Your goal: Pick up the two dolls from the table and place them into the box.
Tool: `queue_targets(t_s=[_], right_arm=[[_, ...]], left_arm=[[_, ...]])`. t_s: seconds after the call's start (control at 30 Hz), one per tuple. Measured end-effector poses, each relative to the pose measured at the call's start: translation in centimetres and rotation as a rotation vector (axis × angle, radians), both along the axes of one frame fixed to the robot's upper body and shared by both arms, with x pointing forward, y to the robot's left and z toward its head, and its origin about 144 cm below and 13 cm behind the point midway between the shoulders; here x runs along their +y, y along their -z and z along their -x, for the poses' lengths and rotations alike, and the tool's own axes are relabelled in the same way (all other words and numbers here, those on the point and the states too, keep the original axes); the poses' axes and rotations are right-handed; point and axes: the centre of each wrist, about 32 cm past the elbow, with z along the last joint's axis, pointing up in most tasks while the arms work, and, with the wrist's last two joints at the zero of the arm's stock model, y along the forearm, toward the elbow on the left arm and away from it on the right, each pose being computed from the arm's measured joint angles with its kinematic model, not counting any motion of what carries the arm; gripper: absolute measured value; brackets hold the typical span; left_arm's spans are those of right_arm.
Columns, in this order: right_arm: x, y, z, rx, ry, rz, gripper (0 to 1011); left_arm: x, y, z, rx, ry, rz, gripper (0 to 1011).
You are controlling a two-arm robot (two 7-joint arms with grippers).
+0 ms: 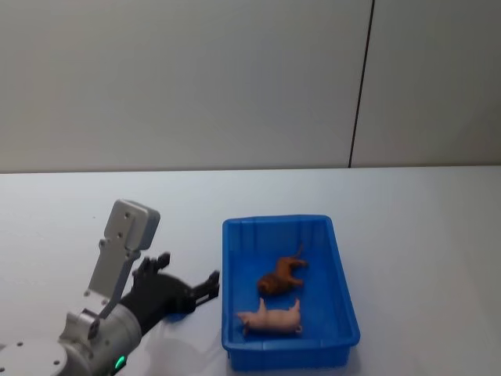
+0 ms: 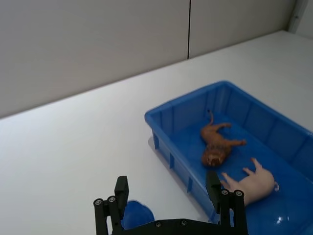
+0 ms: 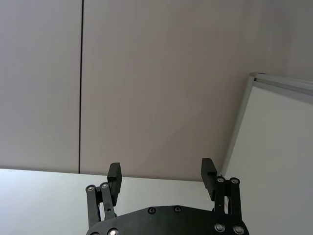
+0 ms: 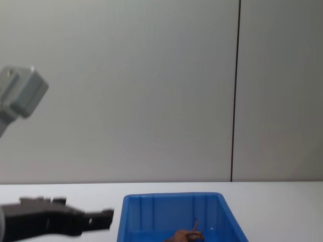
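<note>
Now: left claw (image 1: 188, 270) wide and empty, just left of the box (image 1: 227, 258), over the table (image 1: 438, 235).
Inside the box lie both dolls, apart: the brown doll (image 1: 282, 274) mid-floor, the pink doll (image 1: 272, 318) nearer the robot. Both look light, probably rubbery and a little slick; the trunk seems a surer hold than thin legs or tail. Right claw (image 3: 161, 171), also wide and empty, faces the wall.

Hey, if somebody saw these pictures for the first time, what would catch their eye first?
The bright blue box on the white table stands out most, with both dolls lying inside: the reddish-brown doll near the middle, the pale pink doll nearer the robot. Next comes the left pincer, open and empty, beside the box's left side; the right pincer, also open, faces the wall.
</note>
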Motion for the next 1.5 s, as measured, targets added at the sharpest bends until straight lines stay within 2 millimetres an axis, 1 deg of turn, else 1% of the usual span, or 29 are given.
queue_targets(t_s=[0.23, 0.63, 1.1, 1.5], right_arm=[[-0.3, 0.1, 0.3, -0.009, 0.029, 0.000, 1001], [-0.5, 0.1, 0.4, -0.016, 0.048, -0.001, 1001], [-0.6, 0.1, 0.5, -0.020, 0.057, 0.000, 1001], [-0.6, 0.1, 0.5, -0.021, 0.060, 0.000, 1001]], left_arm=[[0.7, 1.5, -0.3, 0.115, -0.027, -0.003, 1001], [1.5, 3.6, -0.9, 0.203, -0.080, 0.005, 1001], [1.8, 5.5, -1.7, 0.203, -0.122, 0.049, 1001], [1.9, 6.4, -2.1, 0.204, -0.128, 0.058, 1001]])
